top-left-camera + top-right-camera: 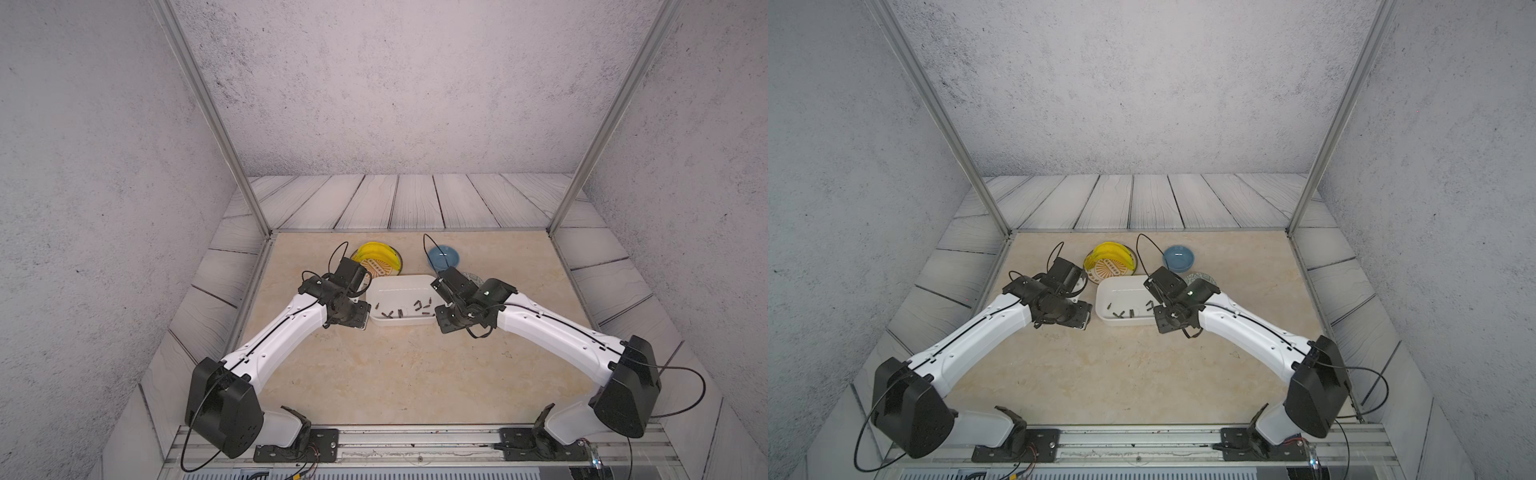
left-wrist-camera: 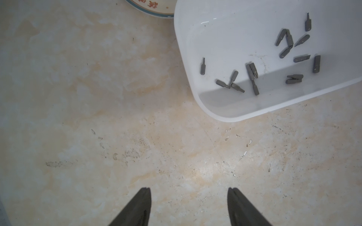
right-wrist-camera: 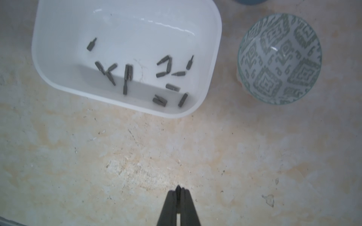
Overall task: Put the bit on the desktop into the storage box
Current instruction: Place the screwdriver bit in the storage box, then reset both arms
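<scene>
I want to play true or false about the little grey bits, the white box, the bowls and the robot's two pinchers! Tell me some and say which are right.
1. The grey bits lie inside the storage box. True.
2. The left gripper is shut tight. False: its jaws stand apart with nothing between them.
3. The right gripper is shut. True.
4. The patterned bowl holds bits. False: it is empty.
5. The blue bowl sits inside the storage box. False: it stands on the desktop, outside the box.
</scene>
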Controlling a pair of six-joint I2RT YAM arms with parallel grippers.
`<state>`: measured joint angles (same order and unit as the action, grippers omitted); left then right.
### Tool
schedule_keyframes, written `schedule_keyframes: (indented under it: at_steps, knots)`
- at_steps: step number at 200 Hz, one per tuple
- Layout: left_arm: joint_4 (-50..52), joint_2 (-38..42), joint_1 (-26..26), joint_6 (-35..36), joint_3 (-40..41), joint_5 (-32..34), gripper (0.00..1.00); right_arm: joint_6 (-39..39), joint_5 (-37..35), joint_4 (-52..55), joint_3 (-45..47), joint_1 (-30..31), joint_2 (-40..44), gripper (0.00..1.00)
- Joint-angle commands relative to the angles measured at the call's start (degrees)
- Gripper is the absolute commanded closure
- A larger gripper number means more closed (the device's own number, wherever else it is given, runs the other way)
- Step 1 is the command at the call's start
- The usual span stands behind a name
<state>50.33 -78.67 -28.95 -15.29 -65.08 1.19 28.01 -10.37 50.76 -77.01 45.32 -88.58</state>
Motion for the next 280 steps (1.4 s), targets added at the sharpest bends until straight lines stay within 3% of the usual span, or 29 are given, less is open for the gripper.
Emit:
schedule_keyframes:
  at_steps: [1, 51, 92, 121, 135, 149, 171, 202, 228, 269, 280]
  knots:
    - [-1.5, 2.3, 1.4, -1.5, 3.1, 0.3, 0.32, -4.9, 1.4, 0.8, -6.7, -1.8, -7.0, 1.0]
    - [-10.2, 5.7, 6.2, -5.7, 7.2, 1.3, 0.31, -9.0, 4.0, 1.8, -21.6, -3.4, -20.5, 1.0]
    - [-11.5, 4.1, 7.1, -6.3, 7.1, 1.7, 0.3, -10.6, 3.9, 2.1, -22.7, -3.7, -24.7, 1.0]
    - [-14.0, 4.1, 10.4, -5.2, 8.8, 1.7, 0.27, -10.0, 1.3, 0.3, -19.5, -3.8, -20.3, 0.52]
    - [-14.5, 4.1, 13.7, -4.4, 9.4, 0.2, 0.22, -10.0, -1.1, -0.1, -18.0, -3.8, -17.0, 0.36]
    - [-16.3, 4.5, 16.9, -3.1, 10.4, -0.5, 0.0, -10.0, -3.5, 0.7, -17.0, -4.5, -13.8, 0.19]
    - [-21.1, 5.5, 22.2, -3.2, 13.0, -1.1, 0.02, -10.2, -5.0, 1.1, -14.8, -7.6, -8.2, 0.04]
    - [-32.6, 6.4, 27.1, -1.7, 18.4, 2.8, 0.02, -11.5, -5.6, -0.1, -9.7, -13.9, 0.2, 0.0]
    - [-46.6, 6.6, 27.3, 3.0, 25.4, 8.3, 0.02, -14.7, -12.8, -7.9, -0.7, -17.1, 8.4, 0.0]
    - [-91.1, 3.9, 27.5, 12.1, 44.9, 9.2, 0.02, -17.3, -19.2, -26.7, 16.9, -25.6, 17.5, 0.0]
    - [-95.4, 1.3, 27.7, 13.8, 45.2, 7.0, 0.02, -18.7, -21.3, -34.2, 22.8, -28.5, 19.0, 0.0]
